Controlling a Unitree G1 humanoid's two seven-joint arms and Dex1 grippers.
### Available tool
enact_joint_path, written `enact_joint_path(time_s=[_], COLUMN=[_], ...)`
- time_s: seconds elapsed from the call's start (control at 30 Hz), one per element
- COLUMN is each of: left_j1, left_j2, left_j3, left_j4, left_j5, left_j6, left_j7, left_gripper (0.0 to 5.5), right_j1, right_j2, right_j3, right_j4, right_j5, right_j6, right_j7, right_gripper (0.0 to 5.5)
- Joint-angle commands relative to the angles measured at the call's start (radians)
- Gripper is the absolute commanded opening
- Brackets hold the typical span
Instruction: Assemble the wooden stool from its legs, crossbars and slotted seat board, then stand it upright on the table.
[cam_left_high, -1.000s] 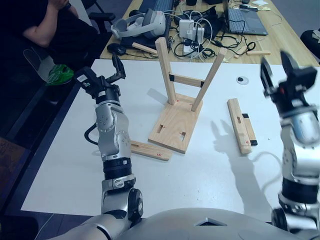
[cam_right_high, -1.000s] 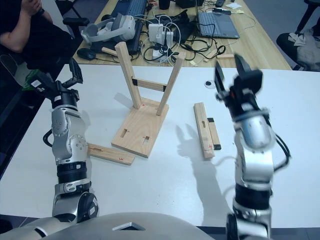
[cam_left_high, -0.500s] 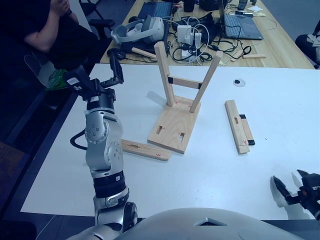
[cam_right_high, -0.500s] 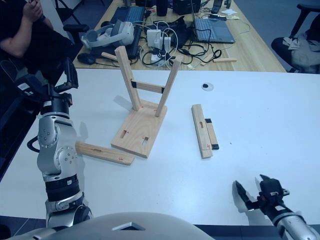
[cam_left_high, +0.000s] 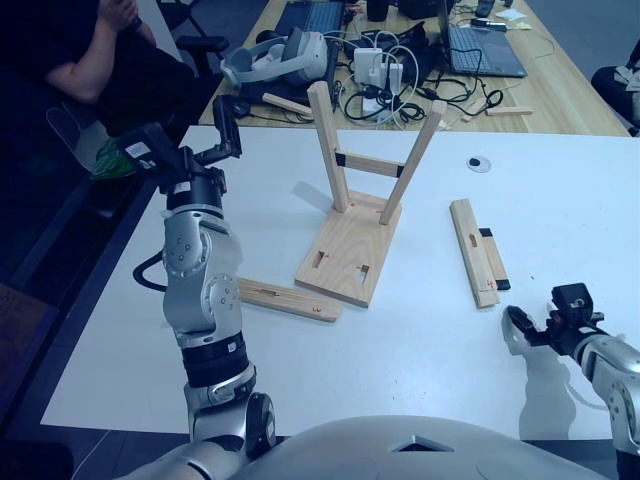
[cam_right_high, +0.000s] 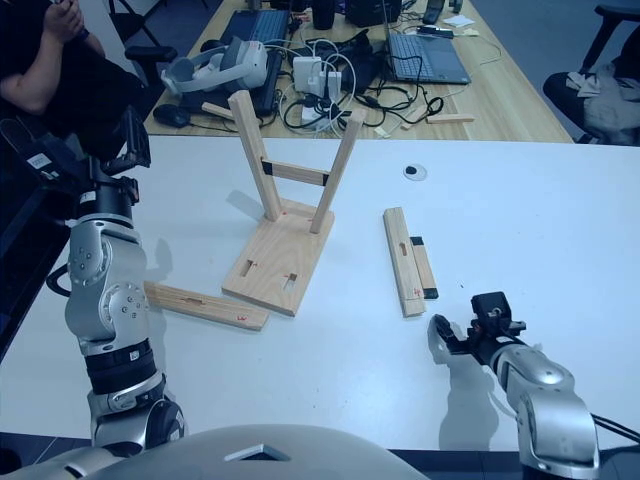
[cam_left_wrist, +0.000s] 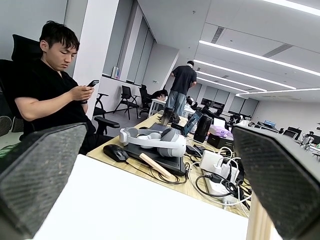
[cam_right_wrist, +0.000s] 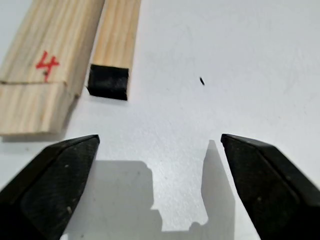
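Wooden and stiff, the stool parts look light enough for one gripper each, though smooth planed faces may slip, so a hold across the narrow sides near mid-length seems safest. The slotted seat board (cam_left_high: 350, 250) lies flat at the middle of the tabletop (cam_left_high: 420, 360), with two legs (cam_left_high: 328, 145) standing in its far slots and a crossbar (cam_left_high: 372, 163) joining them; this upright frame looks tippy if knocked. One loose leg (cam_left_high: 285, 299) lies just beside the board's near left corner. Another leg (cam_left_high: 470, 248) and a shorter crossbar (cam_left_high: 492, 258) lie side by side, touching, between the board and the right edge. The right gripper (cam_right_wrist: 160, 170) hovers low with jaws spread wide, just short of their near ends. The left gripper (cam_left_high: 182, 150), also spread wide and holding nothing, hangs raised over the left edge. Open room lies along the near edge and toward the right edge; beyond the far edge, cables and devices crowd the neighbouring desk (cam_left_high: 560, 90).
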Motion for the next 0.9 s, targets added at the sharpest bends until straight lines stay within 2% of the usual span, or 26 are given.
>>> enact_joint_path(time_s=[0.03,0.17,0.3,0.37,0.47,0.63,0.9], left_j1=[-0.035,-0.045,-0.051,-0.055,-0.057,-0.065,-0.071], left_j2=[0.005,0.007,0.004,0.001,-0.002,-0.005,-0.032], left_j3=[-0.007,-0.002,-0.002,-0.004,-0.004,-0.003,0.001], left_j4=[0.02,0.035,0.043,0.047,0.051,0.064,0.104], left_j5=[0.002,0.003,0.004,0.006,0.006,0.006,0.009], left_j6=[0.012,0.009,0.006,0.004,0.0,-0.009,-0.059], left_j7=[0.0,-0.003,-0.002,0.0,0.003,0.003,0.019], left_gripper=[5.4,5.4,5.4,5.4,5.4,5.4,5.4], right_j1=[-0.139,-0.248,-0.3,-0.31,-0.329,-0.355,-0.402], right_j2=[0.035,0.097,0.178,0.189,0.222,0.232,0.184], right_j3=[0.063,0.092,0.031,0.015,-0.012,0.015,0.024], right_j4=[-0.01,0.003,0.042,0.05,0.06,0.102,0.239], right_j5=[0.005,0.035,0.008,-0.016,-0.023,-0.024,-0.019], right_j6=[0.167,0.336,0.462,0.481,0.515,0.529,0.483], right_j7=[-0.052,-0.077,-0.147,-0.183,-0.205,-0.212,-0.183], right_gripper=[4.53,4.53,4.53,4.24,4.19,3.41,2.11])
